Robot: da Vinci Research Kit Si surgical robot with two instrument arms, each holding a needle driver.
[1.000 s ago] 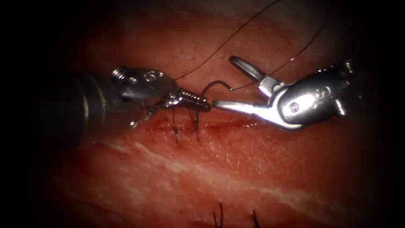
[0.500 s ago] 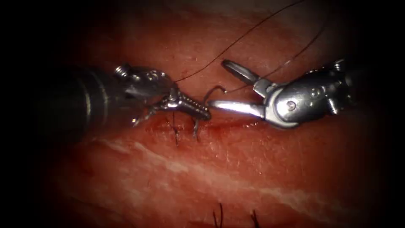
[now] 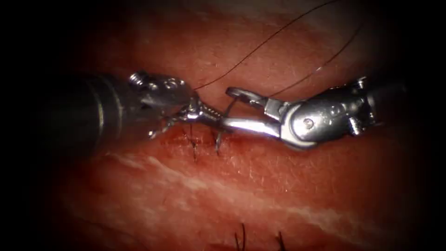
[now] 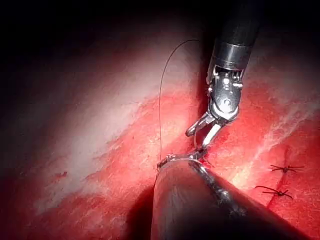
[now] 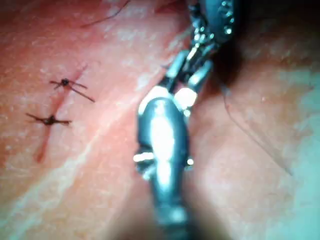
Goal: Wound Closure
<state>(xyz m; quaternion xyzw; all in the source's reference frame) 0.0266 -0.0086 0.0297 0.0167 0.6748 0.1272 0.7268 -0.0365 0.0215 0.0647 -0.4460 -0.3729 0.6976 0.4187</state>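
Left tool (image 3: 211, 114) clenched on needle (image 3: 228, 108); right tool (image 3: 232, 109) open at its 3 o'clock. Thin, slippery steel: grip mid-curve.

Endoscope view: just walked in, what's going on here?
Bench suturing on the tissue. The left tool grips the curved needle low on its curve, right over the cut; whether the needle's lower end sits in the tissue is hidden. The right tool has moved in from the right over the last second, and its open jaws now bracket the needle's upper arc without holding it. Thread trails up from the needle. Two earlier stitches already cross another cut.
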